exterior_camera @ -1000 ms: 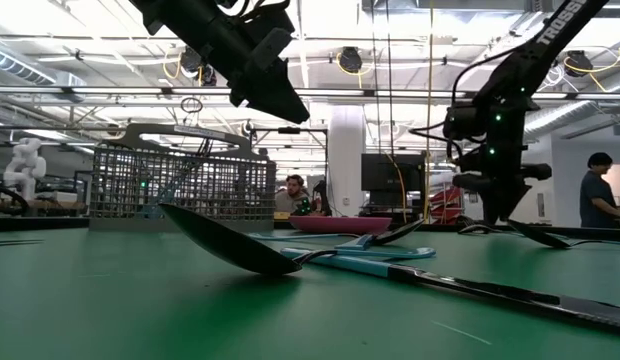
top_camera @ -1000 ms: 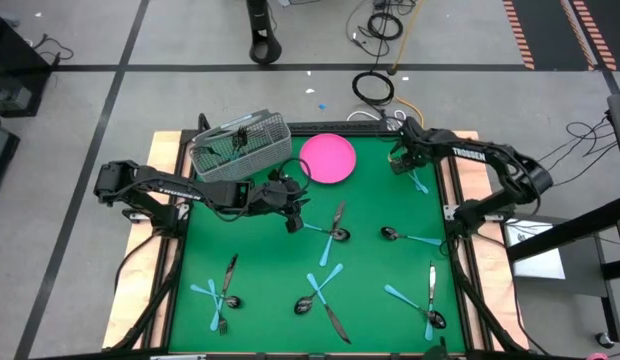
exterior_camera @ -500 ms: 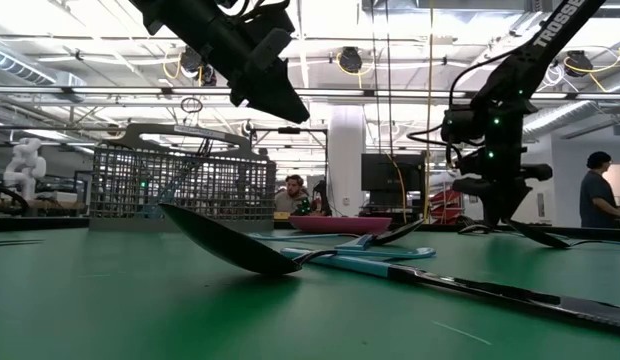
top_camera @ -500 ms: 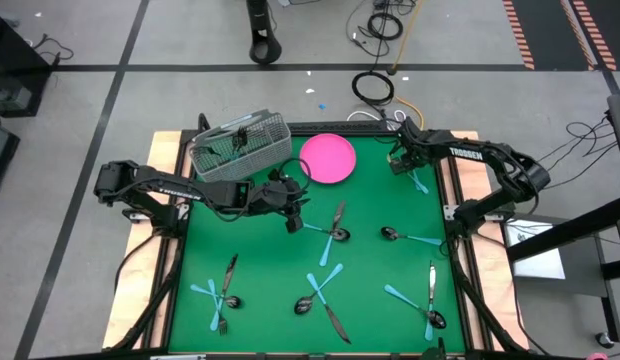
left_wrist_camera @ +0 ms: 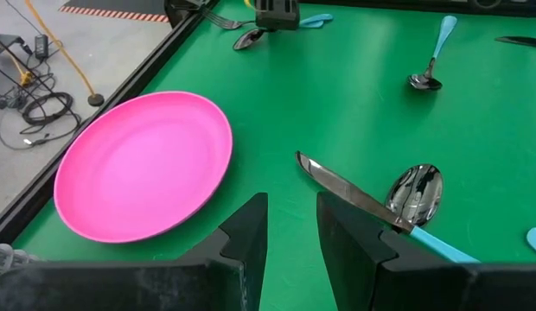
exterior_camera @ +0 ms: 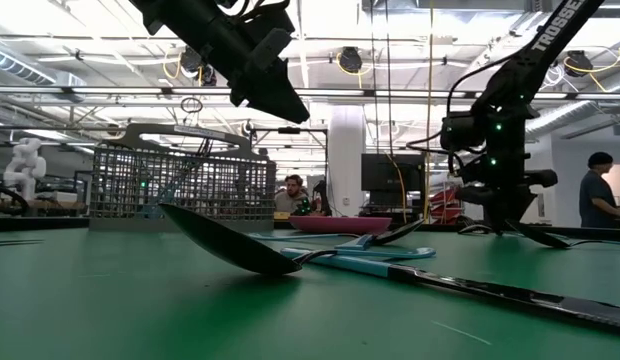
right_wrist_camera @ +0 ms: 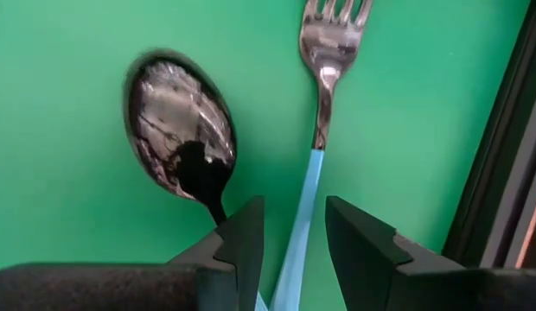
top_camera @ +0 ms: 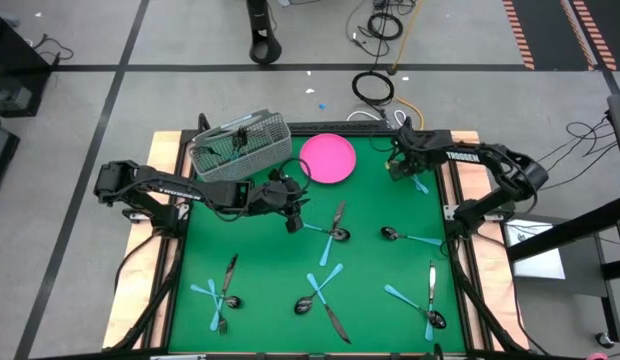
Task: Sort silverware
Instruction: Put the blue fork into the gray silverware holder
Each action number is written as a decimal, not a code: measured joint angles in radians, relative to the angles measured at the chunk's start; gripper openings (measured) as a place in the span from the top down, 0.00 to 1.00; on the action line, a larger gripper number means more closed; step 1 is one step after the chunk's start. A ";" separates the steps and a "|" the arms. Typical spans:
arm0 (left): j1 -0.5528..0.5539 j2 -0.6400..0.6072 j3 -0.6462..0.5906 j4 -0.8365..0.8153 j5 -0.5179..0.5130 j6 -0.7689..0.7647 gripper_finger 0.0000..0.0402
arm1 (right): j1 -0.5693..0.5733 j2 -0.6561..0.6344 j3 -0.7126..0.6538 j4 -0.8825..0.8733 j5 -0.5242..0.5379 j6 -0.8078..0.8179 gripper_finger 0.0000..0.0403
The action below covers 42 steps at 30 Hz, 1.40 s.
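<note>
Right pincer over a fork and spoon at the far right corner; left pincer hanging mid-mat.

My right gripper (right_wrist_camera: 290, 238) is low over the far right corner of the green mat (top_camera: 370, 300), fingers parted and gripping nothing, with the blue handle of a fork (right_wrist_camera: 320, 78) lying in the gap between them and a spoon (right_wrist_camera: 177, 130) just beside it on the left. My left gripper (left_wrist_camera: 290, 229) hangs above the mat's middle with a narrow gap between its fingers, likewise empty; just beyond it lie a knife (left_wrist_camera: 350, 192) crossing a blue-handled spoon (left_wrist_camera: 417, 194), and the pink plate (left_wrist_camera: 143, 164). The grey wire basket (top_camera: 240, 148) stands at the far left corner beside the plate. The remaining silverware (top_camera: 325, 295) lies scattered in crossed groups over the near half and the right side.
</note>
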 joint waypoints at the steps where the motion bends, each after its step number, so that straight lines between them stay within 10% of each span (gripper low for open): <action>1: 0.000 0.000 0.000 0.000 0.000 0.000 0.74 | 0.005 0.006 0.000 0.000 0.005 0.000 0.71; 15: -0.007 -0.001 0.000 -0.001 0.030 -0.001 0.74 | 0.019 0.018 0.004 -0.036 0.005 -0.075 0.72; 29: -0.008 -0.002 0.000 -0.001 0.031 -0.002 0.74 | 0.022 0.019 0.001 -0.024 -0.025 -0.050 0.98; 42: -0.013 -0.003 0.000 -0.001 0.031 -0.002 0.74 | 0.040 0.022 -0.040 0.104 0.133 0.107 1.00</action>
